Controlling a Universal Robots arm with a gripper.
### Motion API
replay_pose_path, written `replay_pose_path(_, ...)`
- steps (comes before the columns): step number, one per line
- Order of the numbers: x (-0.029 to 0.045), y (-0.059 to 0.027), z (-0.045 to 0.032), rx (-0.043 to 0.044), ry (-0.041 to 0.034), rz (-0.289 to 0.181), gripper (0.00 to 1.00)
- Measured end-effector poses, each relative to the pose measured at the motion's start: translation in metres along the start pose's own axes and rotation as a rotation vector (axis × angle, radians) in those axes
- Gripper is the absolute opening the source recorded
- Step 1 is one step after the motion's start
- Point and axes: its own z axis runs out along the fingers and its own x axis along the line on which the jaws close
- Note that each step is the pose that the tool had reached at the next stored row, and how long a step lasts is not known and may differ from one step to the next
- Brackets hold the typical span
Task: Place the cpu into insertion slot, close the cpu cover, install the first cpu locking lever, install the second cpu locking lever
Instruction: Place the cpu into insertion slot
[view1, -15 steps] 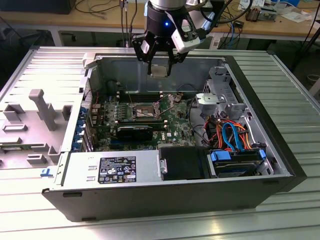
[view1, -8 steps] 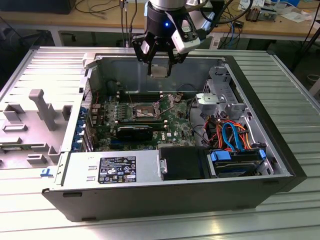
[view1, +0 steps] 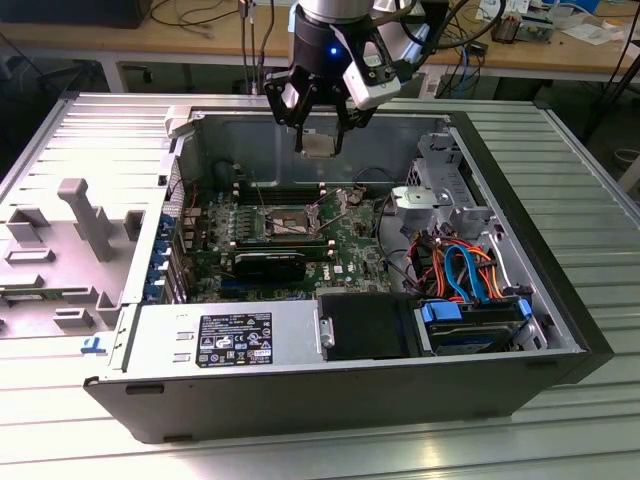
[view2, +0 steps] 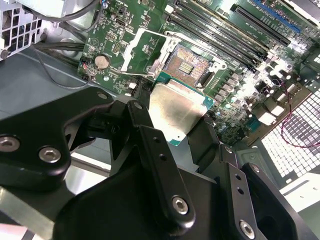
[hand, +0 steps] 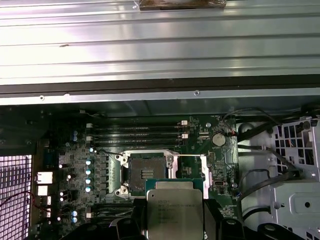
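So the arm's gripper (view1: 320, 132) was hanging over the open PC case (view1: 150, 400), which lay on its side on the ribbed metal counter (view1: 575, 170). The fingers (view2: 145, 131) were clamped on the cpu (view1: 320, 145), one on each side, holding it flat with the silvery top facing up. In both wrist views the chip sat right between them, up in the air and not touching the board.

The insertion slot (view1: 288, 222) was below it on the green motherboard (view1: 350, 245), nearer the exterior view's camera than the chip. Its dark centre looked bare in the second wrist view (view2: 187, 62). The cpu cover (view2: 142, 50) was swung open, lying just beside the slot, with green board showing through its window.

Long black memory slots (view2: 225, 35) ran along the other side of the socket. A bundle of blue and orange cables (view1: 465, 268) sat toward the exterior view's right, and the power supply (view1: 220, 340) was along the near edge.
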Motion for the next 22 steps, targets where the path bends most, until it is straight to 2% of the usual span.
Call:
replay_pose_path(12,-0.0001,-0.0014,0.0028,-0.0002,-0.0001,0.0,0.55)
replay_pose_path(22,0.0003,-0.0063,0.0039,0.0001,0.0,0.0,0.55)
